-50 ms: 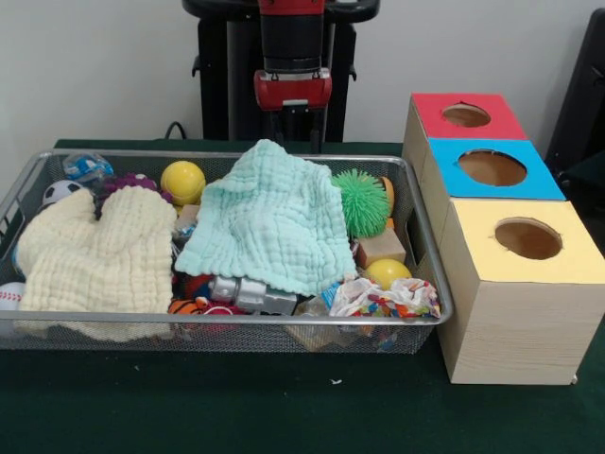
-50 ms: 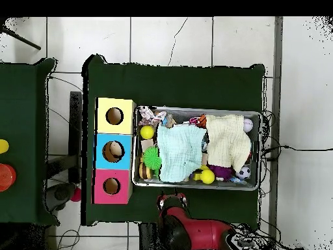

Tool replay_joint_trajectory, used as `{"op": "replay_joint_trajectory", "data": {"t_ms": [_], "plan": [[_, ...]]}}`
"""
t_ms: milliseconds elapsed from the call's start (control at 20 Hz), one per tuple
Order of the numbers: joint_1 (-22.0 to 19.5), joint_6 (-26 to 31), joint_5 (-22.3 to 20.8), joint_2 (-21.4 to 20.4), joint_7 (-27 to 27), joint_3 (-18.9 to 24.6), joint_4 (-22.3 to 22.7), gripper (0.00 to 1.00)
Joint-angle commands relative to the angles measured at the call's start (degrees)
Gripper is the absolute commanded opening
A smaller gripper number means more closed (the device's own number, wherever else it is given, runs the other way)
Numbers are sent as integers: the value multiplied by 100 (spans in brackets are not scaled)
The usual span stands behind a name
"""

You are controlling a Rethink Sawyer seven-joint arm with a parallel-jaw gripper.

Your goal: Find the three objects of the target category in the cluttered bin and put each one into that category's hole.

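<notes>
Green cloth covers the table [image 1: 284,416], and on it sits a wire bin [image 1: 227,320] packed with toys and two cloths. With the bin as landmark in the front view: a mint cloth [image 1: 274,222] lies draped over the middle of the heap, and a cream cloth [image 1: 95,260] covers the left part, its lower edge reaching the bin's near rim. Behind the cream cloth, near the far rim, rest a yellow ball [image 1: 182,181], a purple toy [image 1: 130,181], a blue-patterned ball [image 1: 87,167] and a soccer ball [image 1: 59,192]. At the left near corner a white ball [image 1: 10,296] shows beside the cream cloth. Right of the mint cloth sits a green spiky ball [image 1: 362,201], with a wooden block [image 1: 380,248] just below it and a second yellow ball [image 1: 388,273] nearer the front. A speckled cloth bundle [image 1: 388,298] lies in the right near corner, and a grey toy [image 1: 250,295] peeks out under the mint cloth's lower edge.

Just right of the bin stand three wooden boxes in a row, each with a round hole on top: a yellow box [image 1: 525,236] nearest, a blue box [image 1: 492,168] in between, a red box [image 1: 466,115] farthest.

Beyond the bin's far rim hangs the arm, with the gripper [image 1: 293,132] above the table and outside the bin; whether its fingers are apart or together cannot be made out.
</notes>
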Motion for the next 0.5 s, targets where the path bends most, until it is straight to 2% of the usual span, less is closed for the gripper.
{"op": "replay_joint_trajectory", "data": {"t_ms": [50, 150, 250, 500], "plan": [[-45, 168, -137, -187, 546, 307, -1109, 100], [-151, 499, -82, -392, 568, 496, -1091, 100], [-245, 578, -78, -426, 606, 629, -1123, 100], [-275, 287, -117, -190, 643, 636, -1374, 100]]}}
